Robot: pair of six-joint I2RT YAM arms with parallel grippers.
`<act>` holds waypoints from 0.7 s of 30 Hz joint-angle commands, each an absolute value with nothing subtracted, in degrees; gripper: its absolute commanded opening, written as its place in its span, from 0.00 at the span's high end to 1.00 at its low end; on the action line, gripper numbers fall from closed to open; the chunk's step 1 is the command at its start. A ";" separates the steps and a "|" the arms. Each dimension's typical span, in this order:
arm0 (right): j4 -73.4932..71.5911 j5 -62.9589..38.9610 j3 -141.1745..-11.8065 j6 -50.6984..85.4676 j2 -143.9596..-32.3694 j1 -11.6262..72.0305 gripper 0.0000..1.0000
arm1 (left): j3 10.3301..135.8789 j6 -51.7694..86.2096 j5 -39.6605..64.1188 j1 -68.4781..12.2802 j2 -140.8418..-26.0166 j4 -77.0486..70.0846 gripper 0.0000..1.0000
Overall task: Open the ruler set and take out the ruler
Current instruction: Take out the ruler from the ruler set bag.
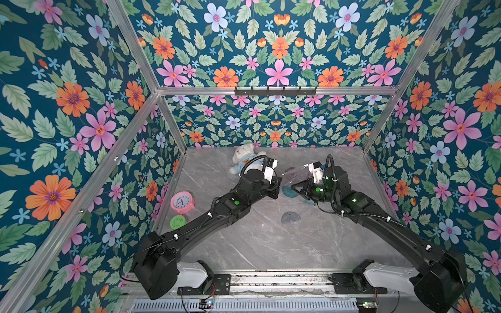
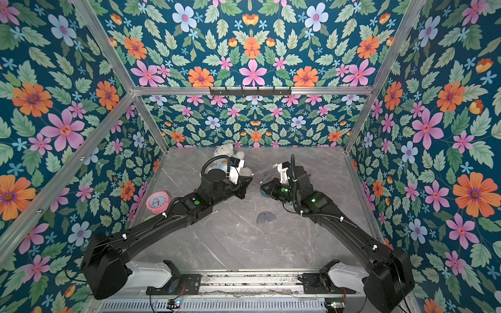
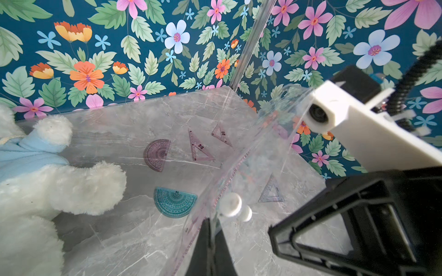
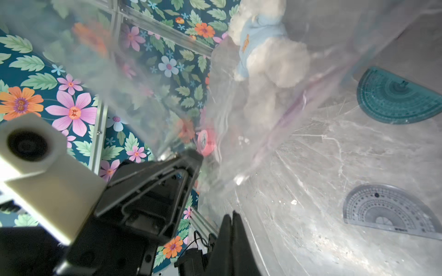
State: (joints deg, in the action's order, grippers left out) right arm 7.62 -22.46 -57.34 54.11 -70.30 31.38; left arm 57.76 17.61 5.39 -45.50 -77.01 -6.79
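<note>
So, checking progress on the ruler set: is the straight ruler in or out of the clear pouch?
In: the straight ruler shows its purple scale through the clear pouch, left wrist view.

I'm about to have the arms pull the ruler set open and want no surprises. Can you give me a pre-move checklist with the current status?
1. Left gripper shut on the clear pouch: ok.
2. Right gripper shut on the pouch's film: not yet, the jaws are closed with the film clear of them.
3. Pink ruler inside the pouch: ok.
4. Pouch mouth open: cannot tell. The white snap buttons show, but not whether they are joined.
5. Pouch held above the table: ok in both top views.
6. Teal protractor lying flat on the table, apart from the pouch: ok.
</note>
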 commanded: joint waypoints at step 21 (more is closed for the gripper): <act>11.64 -14.77 -61.31 52.83 -68.91 32.77 1.00 | 58.23 16.33 4.39 -46.03 -80.27 -9.40 1.00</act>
